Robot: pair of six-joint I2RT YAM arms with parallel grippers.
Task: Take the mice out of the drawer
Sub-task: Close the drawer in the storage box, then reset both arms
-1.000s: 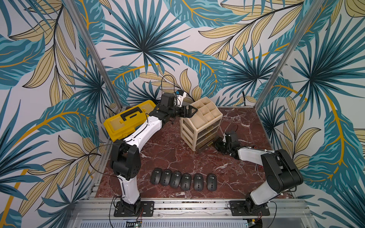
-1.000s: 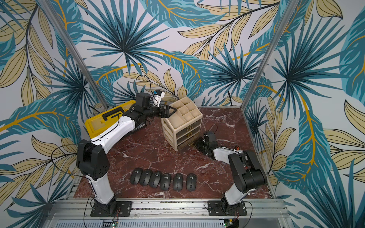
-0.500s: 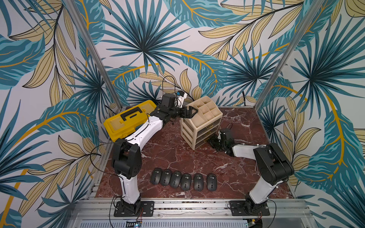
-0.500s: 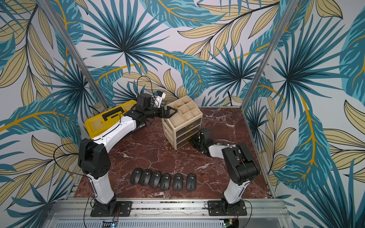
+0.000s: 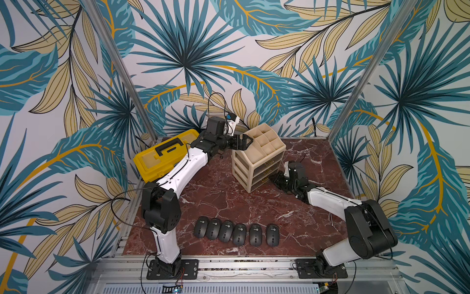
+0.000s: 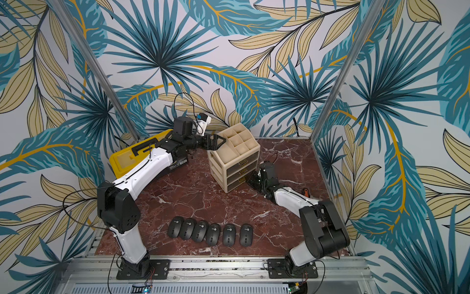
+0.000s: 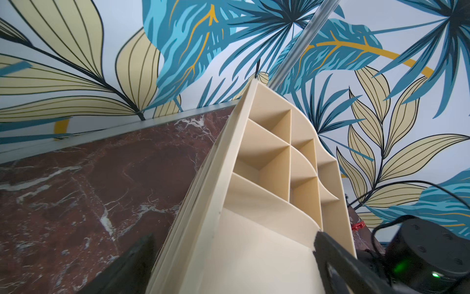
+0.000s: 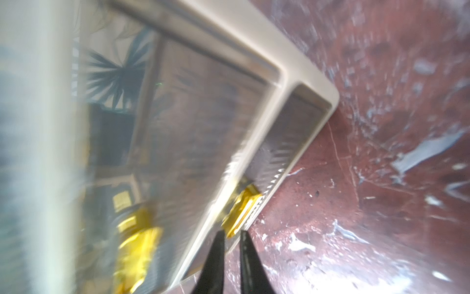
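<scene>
Left gripper jaws wide apart, straddling a side wall of the top tray on the beige drawer unit, nothing clamped. Right gripper sits low at the bottom drawer front, fingers a narrow slit apart, tips just short of the gold handle; that wrist view is blurred, contact unclear. Six mice lie out on the table in a side-by-side row near the front rail, well apart from the unit. Long axes run front to back, left few canted slightly; wheel ends face the rail, logo ends away from it. Tabletop is red-brown marble with white veins; walls carry teal and tan leaf print; yellow toolbox at back left. Mice are black, oval, low-domed, each with a small round white logo
</scene>
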